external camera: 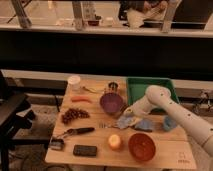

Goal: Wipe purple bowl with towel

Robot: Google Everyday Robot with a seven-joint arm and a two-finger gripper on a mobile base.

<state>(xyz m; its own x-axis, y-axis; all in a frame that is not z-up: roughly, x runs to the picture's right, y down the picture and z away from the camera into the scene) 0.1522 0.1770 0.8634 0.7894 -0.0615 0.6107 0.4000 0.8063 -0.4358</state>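
Note:
The purple bowl point(111, 102) sits upright near the middle of the wooden table point(95, 140). A crumpled light blue towel point(136, 123) lies on the table just right of and in front of the bowl. My white arm reaches in from the right, and the gripper point(127, 113) is down at the towel's left end, beside the bowl's right front rim.
A green tray point(145, 86) stands at the back right. A red bowl point(141, 146), an orange fruit point(115, 142), a dark phone-like object point(85, 150), a dark-handled tool point(75, 132), grapes point(74, 115), a carrot point(81, 99), a white cup point(74, 82) and a small can point(113, 87) lie around.

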